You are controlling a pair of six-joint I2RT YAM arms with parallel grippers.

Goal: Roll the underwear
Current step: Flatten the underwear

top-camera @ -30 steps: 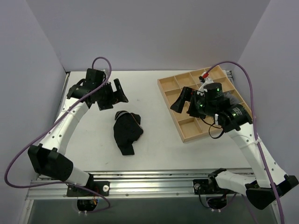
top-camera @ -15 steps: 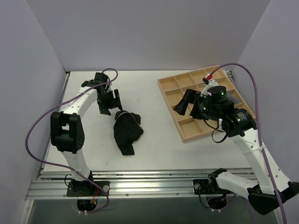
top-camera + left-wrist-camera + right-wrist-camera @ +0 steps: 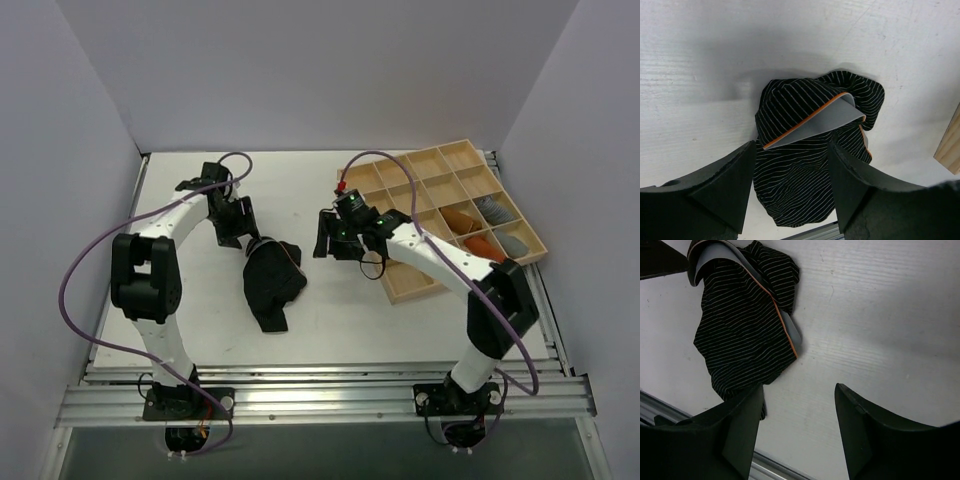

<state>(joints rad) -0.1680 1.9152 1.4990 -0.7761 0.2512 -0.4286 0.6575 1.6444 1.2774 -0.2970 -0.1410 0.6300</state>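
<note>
Jaws of the left gripper (image 3: 792,150) stand wide apart and hold nothing. It hangs over the far end of the underwear (image 3: 805,165), and I cannot tell if it touches the cloth. The right gripper (image 3: 799,390) has its jaws apart too and holds nothing. It hangs over the bare desk (image 3: 880,315), just beside the cloth.

From the top, the left gripper (image 3: 242,218) is at the far end of the underwear (image 3: 272,282) and the right gripper (image 3: 326,238) is near its right side. The underwear lies in a crumpled heap on the white desk, about in the middle. It is well apart from the wooden tray (image 3: 400,288) on the right.

I think the underwear is soft, light and floppy. It should bend any way you push it, and it may slide on the smooth desk. It will not break. The cloth is black with thin pale lines. The grey waistband (image 3: 825,120) with its orange edge is flipped open at the far end. That band looks thicker, so it seems the best place to take hold, one gripper at each side. The heap likely needs to be pulled flat before it can be rolled.

I can see no name, label or words on the cloth or on the desk
</note>
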